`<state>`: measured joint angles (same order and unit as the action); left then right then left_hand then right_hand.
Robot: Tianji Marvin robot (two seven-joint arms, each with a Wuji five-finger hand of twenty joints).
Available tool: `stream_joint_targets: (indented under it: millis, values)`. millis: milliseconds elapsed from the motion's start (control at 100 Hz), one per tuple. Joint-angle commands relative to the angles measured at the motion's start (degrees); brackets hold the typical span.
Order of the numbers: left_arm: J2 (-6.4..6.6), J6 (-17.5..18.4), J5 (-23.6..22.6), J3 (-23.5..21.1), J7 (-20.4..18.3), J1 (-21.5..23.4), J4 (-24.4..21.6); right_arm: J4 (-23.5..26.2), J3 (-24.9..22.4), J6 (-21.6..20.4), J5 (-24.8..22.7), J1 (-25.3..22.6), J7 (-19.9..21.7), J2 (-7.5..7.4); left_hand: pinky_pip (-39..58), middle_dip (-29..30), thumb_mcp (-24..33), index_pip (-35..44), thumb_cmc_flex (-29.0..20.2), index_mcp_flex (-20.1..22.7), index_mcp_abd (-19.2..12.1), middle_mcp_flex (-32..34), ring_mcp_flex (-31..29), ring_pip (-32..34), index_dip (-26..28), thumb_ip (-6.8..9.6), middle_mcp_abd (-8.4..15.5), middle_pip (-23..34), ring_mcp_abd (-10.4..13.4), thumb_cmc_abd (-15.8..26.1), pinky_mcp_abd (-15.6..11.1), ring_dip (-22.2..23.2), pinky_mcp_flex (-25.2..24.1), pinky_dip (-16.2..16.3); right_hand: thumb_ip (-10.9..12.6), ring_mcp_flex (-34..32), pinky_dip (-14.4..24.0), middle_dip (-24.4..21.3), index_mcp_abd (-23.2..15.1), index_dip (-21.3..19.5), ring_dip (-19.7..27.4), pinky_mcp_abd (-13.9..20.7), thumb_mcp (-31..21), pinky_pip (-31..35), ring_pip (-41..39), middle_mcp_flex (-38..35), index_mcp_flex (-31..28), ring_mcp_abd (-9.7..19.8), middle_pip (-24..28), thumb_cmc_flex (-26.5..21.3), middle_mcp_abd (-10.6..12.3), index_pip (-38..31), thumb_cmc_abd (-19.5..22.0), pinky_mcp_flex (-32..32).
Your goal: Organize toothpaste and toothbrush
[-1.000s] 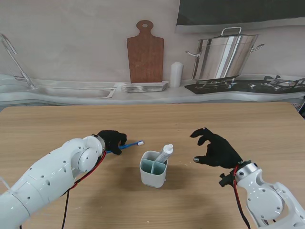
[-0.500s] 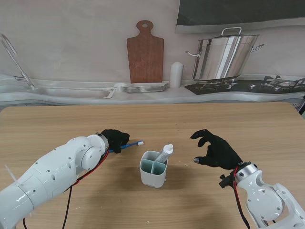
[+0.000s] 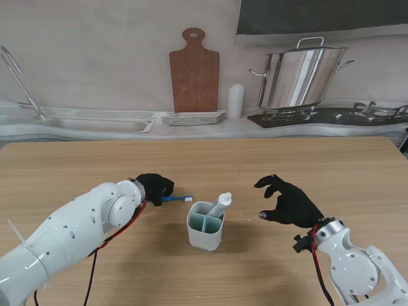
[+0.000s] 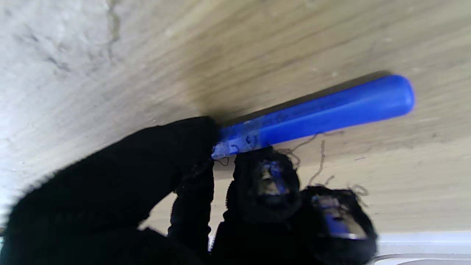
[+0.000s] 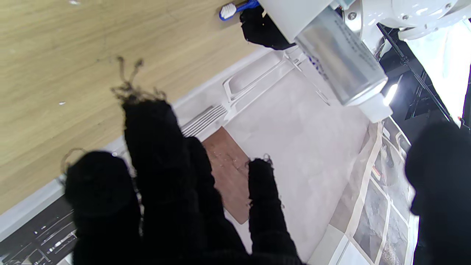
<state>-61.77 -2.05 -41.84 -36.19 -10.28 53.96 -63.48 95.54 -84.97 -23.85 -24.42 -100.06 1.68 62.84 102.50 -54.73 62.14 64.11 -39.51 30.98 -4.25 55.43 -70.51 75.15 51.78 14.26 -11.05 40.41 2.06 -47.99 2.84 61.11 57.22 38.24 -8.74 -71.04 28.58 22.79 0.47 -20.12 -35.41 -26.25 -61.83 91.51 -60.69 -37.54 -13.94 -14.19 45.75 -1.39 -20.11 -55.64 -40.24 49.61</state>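
Note:
A blue toothbrush (image 3: 177, 199) with a white head lies low over the wooden table (image 3: 331, 166), pinched at its handle by my left hand (image 3: 155, 187). The left wrist view shows the black fingers (image 4: 176, 154) clamped on the blue handle (image 4: 316, 110). A white three-compartment holder (image 3: 204, 225) stands just right of the brush head, with a silver toothpaste tube (image 3: 220, 205) leaning in it, cap up. My right hand (image 3: 288, 200) hovers open to the right of the holder, fingers spread. In the right wrist view the toothpaste tube (image 5: 340, 62) and brush head (image 5: 228, 10) show.
Along the back counter stand a wooden cutting board (image 3: 194, 70), stacked plates (image 3: 193, 116), a white cylinder (image 3: 236, 99), a steel pot (image 3: 299, 76) on a stove, and a sink (image 3: 95, 121) at the left.
The toothbrush has swung in my left hand: its head dropped nearer to me and closer to the holder, now lying roughly level. The right hand has barely moved.

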Motion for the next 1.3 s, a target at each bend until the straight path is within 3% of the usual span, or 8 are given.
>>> stream_joint_targets:
  millis: [0, 120, 230, 500, 740, 1070, 1260, 1290]
  values:
    - [-0.01, 0.19, -0.06, -0.12, -1.05, 2.0, -0.6, -0.13, 0.01, 0.14, -0.22, -0.71, 0.71, 0.14, 5.5, 0.95, 5.38, 3.67, -2.5, 4.21, -4.86, 5.75, -2.0, 3.19, 1.73, 5.96, 2.99, 0.32, 1.15, -0.19, -3.81, -1.58, 2.63, -0.46, 2.67, 0.04, 1.02, -0.46, -0.44, 0.1, -0.61, -0.99, 1.33, -0.37, 0.13, 0.15, -0.78, -1.36, -0.21, -0.6, -1.64, 0.23, 0.95, -0.18]
    - [-0.09, -0.32, 0.58, -3.48, -0.76, 4.14, -2.67, -0.24, 0.0, 0.17, -0.36, -0.69, 0.49, 0.17, 5.71, 0.44, 7.32, 4.7, -1.87, 5.52, -4.55, 7.69, -2.11, 5.91, 2.66, 10.88, 2.74, 0.81, 1.34, -1.14, -3.37, -3.93, 4.55, -0.44, 2.74, 0.95, 1.35, -0.5, -0.41, 0.14, -0.76, -1.43, 1.39, -0.92, 0.57, 0.21, -1.16, -1.8, -0.35, -0.6, -1.69, 0.4, 1.0, -1.27]
    - [-0.13, -1.16, 0.84, -7.33, -0.2, 6.8, -5.52, -0.41, 0.04, 0.15, -0.81, -0.7, -0.24, 0.29, 6.83, 0.18, 8.68, 5.42, -1.62, 6.22, -4.22, 8.7, -2.24, 7.53, 3.38, 13.15, 2.5, 1.11, 1.3, -1.71, -3.74, -4.65, 4.78, 0.18, 2.74, 4.48, 1.81, -0.57, -0.19, 0.15, -0.43, -2.97, 1.04, -3.35, 3.3, 0.27, -1.75, -3.18, -0.55, -0.55, -2.04, 0.59, 0.67, -5.22]
    - [-0.1, -3.75, -1.03, -18.54, 2.36, 16.38, -16.99, -0.96, -0.01, -0.37, -2.59, -0.61, -2.93, 0.69, 7.44, -0.01, 8.91, 5.76, -1.85, 6.35, -3.45, 9.19, -2.28, 8.44, 3.63, 14.23, 1.99, 1.22, 1.02, -2.09, -3.64, -5.56, 4.86, 0.53, 2.22, 18.3, 3.64, -0.77, 0.43, 0.07, 1.95, -5.58, -1.08, -13.44, 15.73, 2.4, -4.26, -6.57, -1.19, 0.12, -2.81, 1.1, -1.05, -19.62]
    - [-0.67, -4.16, -1.34, -25.98, 6.54, 25.26, -27.43, -1.59, 0.28, -2.2, -4.72, -0.56, -5.9, 1.06, 8.11, 0.74, 8.88, 5.65, -2.99, 7.41, -2.54, 10.34, -2.28, 9.23, 2.77, 13.04, 0.95, 0.36, 0.11, -4.11, -3.16, -6.84, 4.88, 0.94, 1.54, 36.75, 0.33, -2.01, 0.95, 0.1, 6.35, -3.5, -3.51, -24.57, 26.03, 7.15, -8.54, -9.56, -4.29, 0.82, -3.71, 1.95, -2.66, -37.89]
    - [-2.79, -3.09, 6.07, -32.26, 14.95, 36.09, -38.4, -0.37, -0.54, -4.25, -5.2, -1.9, -6.47, 1.12, 8.64, 0.43, 9.24, 5.81, -3.39, 7.44, -2.27, 10.27, -2.24, 9.87, 2.57, 11.73, 0.15, 0.15, -0.32, -4.63, -3.07, -7.23, 4.95, 1.38, 1.76, 43.88, -3.35, -2.97, 1.06, -0.04, 10.2, -2.21, -3.21, -28.02, 29.24, 13.02, -7.76, -9.66, -6.65, 0.65, -3.6, 2.36, -2.04, -42.57]
    - [-4.05, 0.45, 14.95, -34.06, 17.66, 40.31, -41.73, 0.02, -0.86, -5.52, -5.4, -2.28, -5.44, 0.84, 9.16, 0.25, 9.61, 5.59, -4.81, 7.96, -1.51, 10.05, -2.17, 9.89, 2.36, 9.34, -0.85, -0.33, -1.82, -5.42, -1.98, -7.59, 4.95, 1.65, 2.09, 51.06, -8.26, -3.1, -0.62, -0.23, 14.37, -0.54, -2.19, -30.79, 31.12, 22.0, 6.37, -9.4, -5.68, 0.76, -3.21, 0.33, -0.64, -47.29]
    - [-4.18, 1.41, 16.21, -34.28, 17.88, 40.87, -41.96, -0.06, -0.85, -5.75, -5.46, -2.22, -5.42, 0.82, 9.15, -0.02, 10.66, 5.44, -5.04, 8.07, -1.34, 10.03, -2.15, 9.85, 2.43, 7.1, -1.17, -0.73, -2.08, -5.85, -1.07, -7.75, 4.95, 1.69, 2.18, 52.1, -9.1, -3.1, -1.56, 0.04, 14.99, -0.26, -1.96, -31.21, 31.35, 23.51, 8.55, -9.19, -5.18, 0.74, -2.98, -0.25, -0.34, -48.0]
